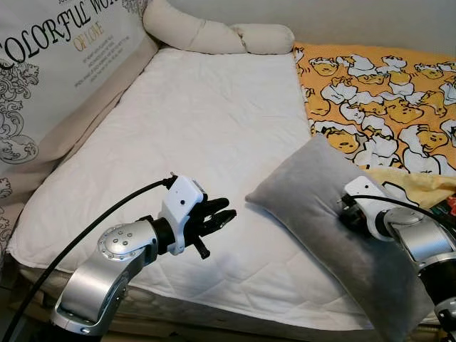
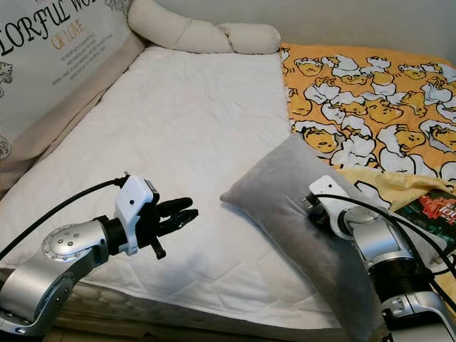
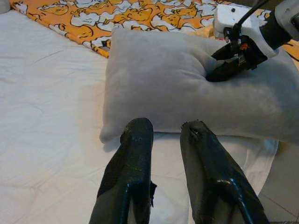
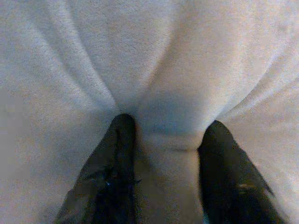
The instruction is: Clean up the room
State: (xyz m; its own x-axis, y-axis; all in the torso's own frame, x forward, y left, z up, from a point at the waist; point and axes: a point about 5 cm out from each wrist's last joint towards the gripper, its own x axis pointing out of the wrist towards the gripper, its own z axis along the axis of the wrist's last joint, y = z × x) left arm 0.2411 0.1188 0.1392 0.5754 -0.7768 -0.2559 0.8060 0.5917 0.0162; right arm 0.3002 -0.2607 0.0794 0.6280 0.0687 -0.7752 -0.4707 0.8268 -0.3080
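Note:
A grey pillow (image 1: pixel 306 206) lies tilted at the near right of the white mattress (image 1: pixel 192 128), partly over its front edge. My right gripper (image 1: pixel 342 215) presses into the pillow's upper face. In the right wrist view its fingers (image 4: pixel 119 154) pinch a fold of the grey fabric (image 4: pixel 168 140), so it is shut on the pillow. My left gripper (image 1: pixel 228 209) hovers well above the mattress, left of the pillow's corner and pointing at it. Its fingers (image 3: pixel 135 154) stand slightly apart with nothing between them.
An orange blanket with a duck print (image 1: pixel 385 92) covers the bed's right half. Cream bolsters (image 1: pixel 214 32) lie at the far end and a printed cushion (image 1: pixel 50 64) lines the left side. Yellow cloth (image 1: pixel 420 185) and a colourful flat item (image 2: pixel 427 206) sit beside my right arm.

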